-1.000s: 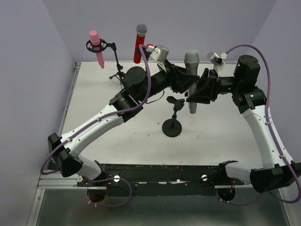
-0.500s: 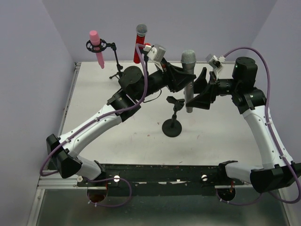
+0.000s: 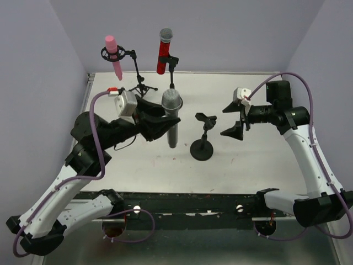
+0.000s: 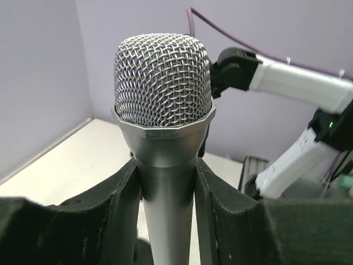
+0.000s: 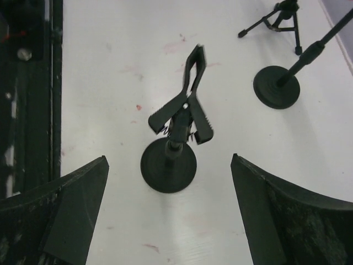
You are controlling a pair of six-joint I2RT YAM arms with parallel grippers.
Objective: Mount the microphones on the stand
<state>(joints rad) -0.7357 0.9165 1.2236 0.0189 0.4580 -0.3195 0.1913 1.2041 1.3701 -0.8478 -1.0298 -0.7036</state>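
Left tool is clamped on the silver-grey microphone, held upright, head up, with the empty clip stand set between it and the wide-spread, empty right tool.

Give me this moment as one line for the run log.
left gripper: shut on silver-grey microphone, upright | right gripper: open, empty | clip stand: empty | pink microphone, red microphone: mounted at rear
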